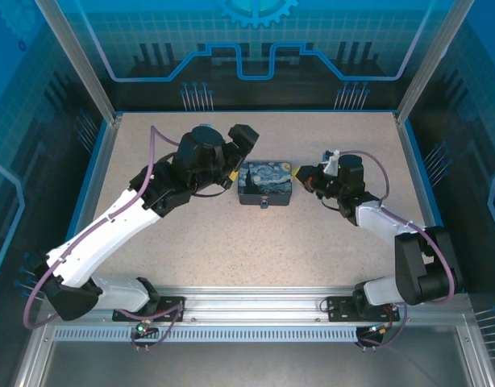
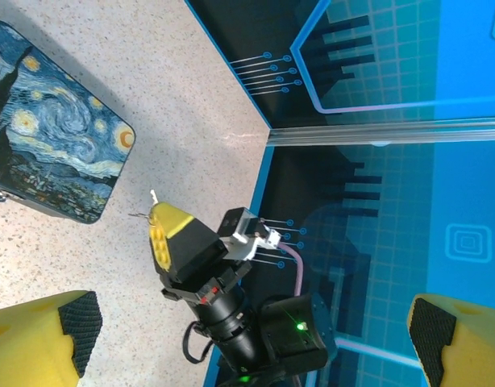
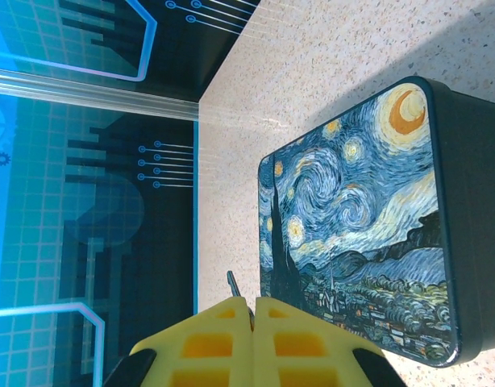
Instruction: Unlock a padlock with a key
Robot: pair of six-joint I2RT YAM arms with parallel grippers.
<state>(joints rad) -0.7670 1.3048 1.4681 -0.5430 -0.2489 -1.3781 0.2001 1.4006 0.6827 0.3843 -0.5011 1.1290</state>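
So, padlock: it hung small and dark on the tin's near side, between your two grippers and a little closer to the arm bases than either one. It was too small to tell how its shackle stood.
Key: a thin metal sliver stuck out from between the yellow fingers of your right gripper and pointed toward the tin without touching it. Its shape was too fine to make out.
Right gripper: you had its fingers pressed together on the key, and the tin lay just ahead of the tips. From above, it sat just beside the tin's right end, with no visible gap between them.
Left gripper: you had it spread wide and holding nothing. Its black pads stood far apart at the bottom corners of its own camera. From above, it sat near the tin's left end.
Tin: a rectangular box with its lid shut, printed with a blue-and-yellow swirled night sky. It lay flat directly between your two grippers, ahead of both sets of fingertips.
Table: speckled beige, and it lay beneath both grippers and the tin.
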